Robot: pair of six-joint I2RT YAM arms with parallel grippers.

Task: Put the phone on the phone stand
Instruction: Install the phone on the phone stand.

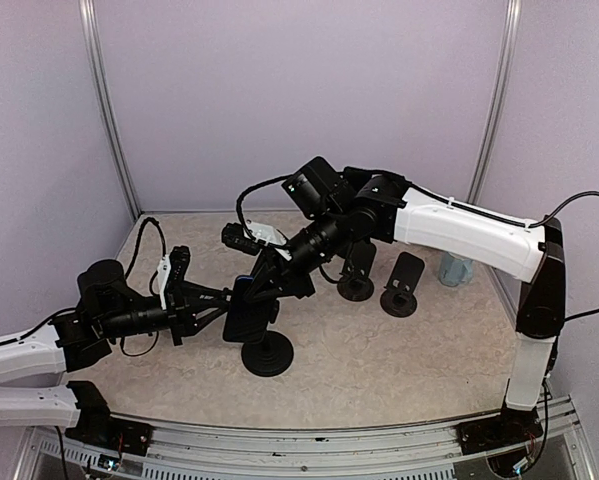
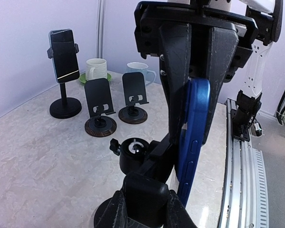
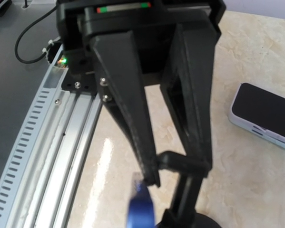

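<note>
The left gripper (image 2: pixel 146 205) is clamped high on the phone stand (image 1: pixel 267 352); just beside it, the right gripper (image 3: pixel 173 171) is closed on the blue phone (image 2: pixel 194 123), held upright beside the cradle and apparently not yet seated; a misaligned descent could jam the phone against the cradle arm, twist it in the pinch or tip the stand; the spare stands (image 2: pixel 100 107) lie well apart.

No legible text, label, brand, number or sign on anything in all three views.
</note>
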